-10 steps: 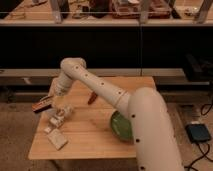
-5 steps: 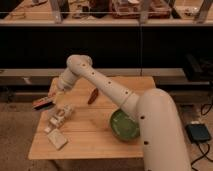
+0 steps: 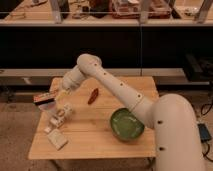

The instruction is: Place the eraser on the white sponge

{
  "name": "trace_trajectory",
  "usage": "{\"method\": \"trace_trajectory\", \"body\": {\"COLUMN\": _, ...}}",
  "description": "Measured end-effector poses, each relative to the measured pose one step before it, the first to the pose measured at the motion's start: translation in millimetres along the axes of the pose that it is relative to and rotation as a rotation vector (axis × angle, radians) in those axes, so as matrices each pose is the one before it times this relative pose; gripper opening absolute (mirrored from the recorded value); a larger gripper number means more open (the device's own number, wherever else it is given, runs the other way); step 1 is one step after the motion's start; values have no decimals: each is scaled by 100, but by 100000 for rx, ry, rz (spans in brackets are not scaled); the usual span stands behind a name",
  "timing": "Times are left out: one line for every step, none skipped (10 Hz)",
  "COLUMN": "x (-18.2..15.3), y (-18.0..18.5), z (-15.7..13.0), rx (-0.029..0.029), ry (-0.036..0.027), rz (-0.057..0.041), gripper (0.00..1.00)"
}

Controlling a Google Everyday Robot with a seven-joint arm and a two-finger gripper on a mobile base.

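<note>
The eraser, with an orange-brown back and a dark face, is at the table's left edge, held at the tip of my gripper. The gripper is shut on it, and the eraser sits raised high and tilted. The white sponge, a flat pale pad, lies on the table's front left, below and a little right of the eraser, apart from it. My arm reaches in from the lower right, over the table's middle.
A lumpy whitish packet lies between the eraser and the sponge, with a tiny white cube next to it. A dark-red stick lies mid-table. A green bowl sits front right on the wooden table. Dark shelving stands behind.
The arm's elbow has swung right and up. The eraser has risen slightly at the table's left edge with the gripper. The other objects have not moved.
</note>
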Motion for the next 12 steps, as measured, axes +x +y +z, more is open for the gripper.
{"method": "trace_trajectory", "body": {"x": -436, "y": -1092, "z": -91, "rx": 1054, "ry": -810, "rz": -791, "gripper": 11}}
{"method": "trace_trajectory", "body": {"x": -668, "y": -1931, "z": 43, "rx": 2134, "ry": -1993, "rz": -1695, "gripper": 11}}
{"method": "trace_trajectory", "body": {"x": -456, "y": -1554, "z": 198, "rx": 2039, "ry": -1695, "rz": -1427, "gripper": 11}}
{"method": "trace_trajectory", "body": {"x": -476, "y": -1929, "z": 385, "rx": 2909, "ry": -1972, "rz": -2149, "gripper": 11}}
{"method": "trace_trajectory", "body": {"x": -288, "y": -1358, "z": 487, "rx": 2515, "ry": -1336, "rz": -1645, "gripper": 11}}
{"method": "trace_trajectory", "body": {"x": -325, "y": -1572, "z": 875, "rx": 3682, "ry": -1208, "rz": -1884, "gripper": 11}}
{"method": "trace_trajectory", "body": {"x": 46, "y": -90, "z": 48, "rx": 251, "ry": -14, "rz": -197, "gripper": 11}}
{"method": "trace_trajectory", "body": {"x": -27, "y": 9, "z": -15, "rx": -27, "ry": -33, "rz": 21, "gripper": 11}}
{"method": "trace_trajectory", "body": {"x": -53, "y": 9, "z": -37, "rx": -72, "ry": 17, "rz": 110, "gripper": 11}}
{"method": "trace_trajectory", "body": {"x": 10, "y": 49, "z": -24, "rx": -4, "ry": 171, "rz": 66, "gripper": 11}}
{"method": "trace_trajectory", "body": {"x": -119, "y": -60, "z": 264, "rx": 667, "ry": 315, "rz": 247, "gripper": 11}}
{"method": "trace_trajectory", "body": {"x": -485, "y": -840, "z": 2334, "rx": 4960, "ry": 1132, "rz": 272, "gripper": 11}}
